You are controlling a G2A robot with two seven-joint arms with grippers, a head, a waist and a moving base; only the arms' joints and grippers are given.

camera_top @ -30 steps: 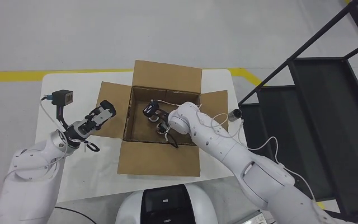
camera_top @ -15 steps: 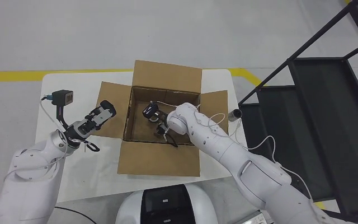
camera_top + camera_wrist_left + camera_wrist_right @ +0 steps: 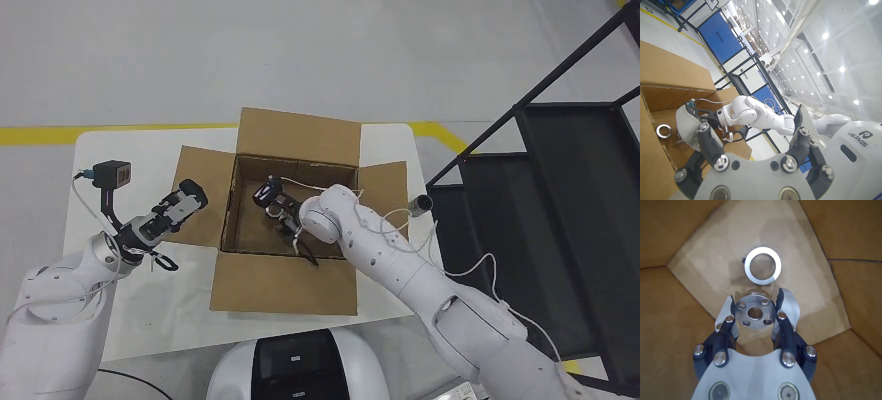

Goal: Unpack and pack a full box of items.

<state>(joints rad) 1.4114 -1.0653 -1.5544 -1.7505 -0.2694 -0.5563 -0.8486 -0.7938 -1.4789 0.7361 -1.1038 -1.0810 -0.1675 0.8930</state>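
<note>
We have our right gripper (image 3: 755, 297) down inside the open brown cardboard box (image 3: 848, 237), jaws pressed against both sides of a round grey metal flange with four small holes (image 3: 755, 324). A plain silver metal ring (image 3: 747, 266) lies just beside the flange on the box floor. Our left gripper (image 3: 188, 197) hangs over the white table (image 3: 120, 150) beside the box, jaws wide apart.

Plain brown cardboard box (image 3: 285, 285), bright silver metal ring (image 3: 763, 265), duller grey four-holed metal flange (image 3: 754, 313); white table (image 3: 130, 160) beneath.
</note>
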